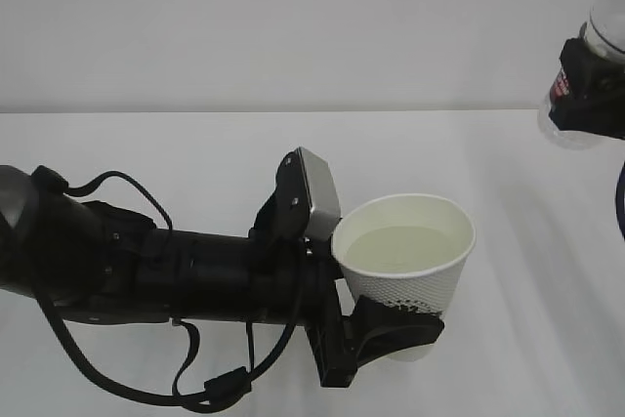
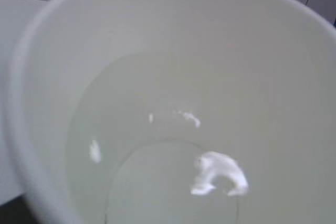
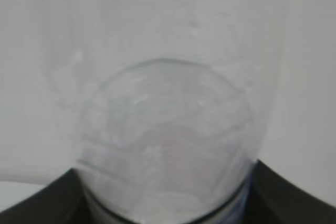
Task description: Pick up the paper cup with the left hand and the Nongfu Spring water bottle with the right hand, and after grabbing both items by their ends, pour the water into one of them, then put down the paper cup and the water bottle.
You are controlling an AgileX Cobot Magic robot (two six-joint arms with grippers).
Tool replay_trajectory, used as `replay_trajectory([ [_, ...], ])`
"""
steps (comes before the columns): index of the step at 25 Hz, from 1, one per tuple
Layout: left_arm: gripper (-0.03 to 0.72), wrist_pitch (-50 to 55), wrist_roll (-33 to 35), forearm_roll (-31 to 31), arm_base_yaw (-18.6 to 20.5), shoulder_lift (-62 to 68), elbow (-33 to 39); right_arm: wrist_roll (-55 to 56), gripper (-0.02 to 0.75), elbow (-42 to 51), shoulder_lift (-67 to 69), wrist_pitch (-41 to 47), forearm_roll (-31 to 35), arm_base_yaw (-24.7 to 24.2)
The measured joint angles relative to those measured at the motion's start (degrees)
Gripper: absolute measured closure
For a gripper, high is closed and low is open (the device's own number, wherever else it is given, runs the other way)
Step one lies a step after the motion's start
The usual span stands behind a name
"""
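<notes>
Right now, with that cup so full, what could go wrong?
1. The cup holds water fairly near its rim; a tilt or jolt while setting it down could spill it.
2. The left gripper clamps only the soft cup's lower wall; squeezing could buckle it.
3. The bottle, held aloft, could slip.

Paper cup (image 1: 410,266): white, inside and out; outer wall shows a fine dotted texture. Water (image 1: 400,246) in it: clear, pale greenish against the white interior, with bright white glints in the left wrist view. Left hand (image 1: 386,334): black, with black cables and a grey plate (image 1: 317,197). Water bottle (image 1: 586,85): clear plastic, a spot of red at its label. Right hand (image 1: 596,95): black. Table (image 1: 146,144): white; wall behind pale grey.
</notes>
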Motion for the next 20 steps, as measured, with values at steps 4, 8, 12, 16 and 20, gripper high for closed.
replay_trajectory([
  [4,0.151,0.0,0.0,-0.1,0.0,0.0,0.0,0.5,0.313,0.0,3.4,-0.45,0.13,0.0],
  [8,0.151,0.0,0.0,-0.1,0.0,0.0,0.0,0.83,0.313,-0.1,6.39,-0.45,0.13,0.0],
  [12,0.151,0.11,0.0,-0.1,0.0,0.0,0.0,0.95,0.313,-0.1,8.69,-0.45,0.13,0.0],
  [16,0.151,0.57,0.0,-0.1,0.0,0.0,0.0,0.95,0.313,-0.19,11.26,-0.56,0.13,0.0],
  [20,0.151,0.8,0.0,-0.1,0.0,0.0,0.0,1.85,0.313,-0.56,13.62,-0.68,0.13,0.0],
])
